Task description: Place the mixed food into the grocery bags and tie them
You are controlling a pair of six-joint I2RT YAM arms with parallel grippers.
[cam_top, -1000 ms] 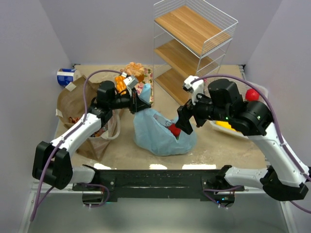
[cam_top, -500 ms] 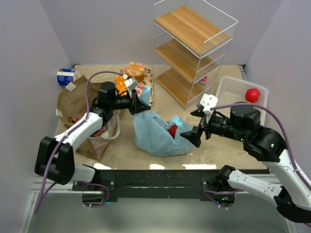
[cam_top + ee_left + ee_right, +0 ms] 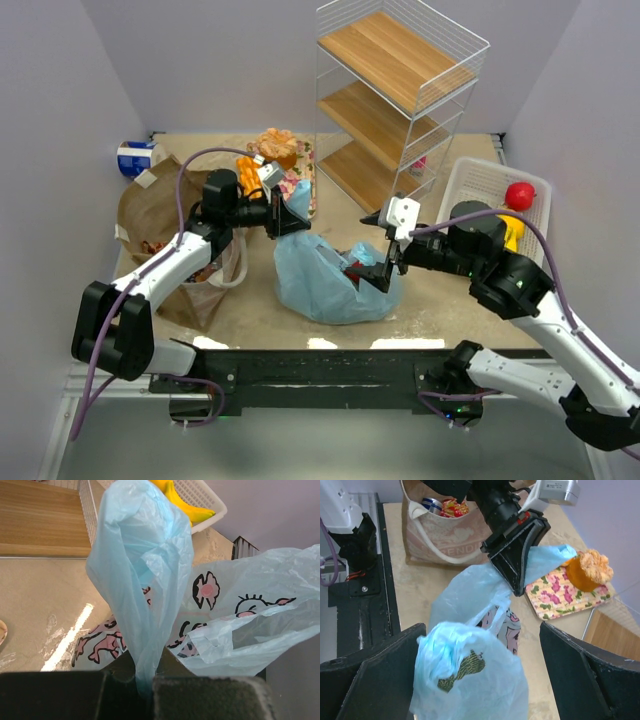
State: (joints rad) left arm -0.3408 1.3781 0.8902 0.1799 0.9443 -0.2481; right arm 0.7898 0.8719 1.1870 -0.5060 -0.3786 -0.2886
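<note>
The left pincer (image 3: 145, 682) is clamped shut on one twisted loop handle (image 3: 142, 575) of the thin light-blue plastic bag (image 3: 325, 285), holding it raised off the bag's far-left side. The right pincer (image 3: 378, 274) stands with its jaws spread wide at the bag's right side. The bag's second loop handle (image 3: 452, 652) lies bunched between its two black fingers (image 3: 367, 680), and nothing is squeezed. That makes two pincers and two handles, one handle gripped and one loose.

The blue bag sits on the sandy bench (image 3: 255, 295) and is printed with pink and black cartoon figures. One red item (image 3: 353, 268) shows in its mouth, too hidden to name.

There are two bags in all. The second, a brown cloth bag with pale handles (image 3: 165, 225), stands left of the blue bag, apart from it. It holds one blue drink can (image 3: 431, 503) and red crinkly snack packets (image 3: 451, 507) whose number I cannot tell. The left arm (image 3: 170, 265) crosses above this bag and covers part of its opening.

Behind the blue bag lies one floral tray (image 3: 555, 597) carrying one orange cake (image 3: 585, 567), with orange segments (image 3: 247, 170) just beside it. Behind and to the right of the blue bag stands one white wire rack with three wooden shelves (image 3: 400, 95). To the right of the blue bag, one white slatted plastic basket (image 3: 480, 180) holds one red round fruit (image 3: 518, 194) and one bunch of yellow bananas (image 3: 187, 507). Far behind and left of the blue bag, one blue-and-white package (image 3: 135, 158) lies in the corner.
</note>
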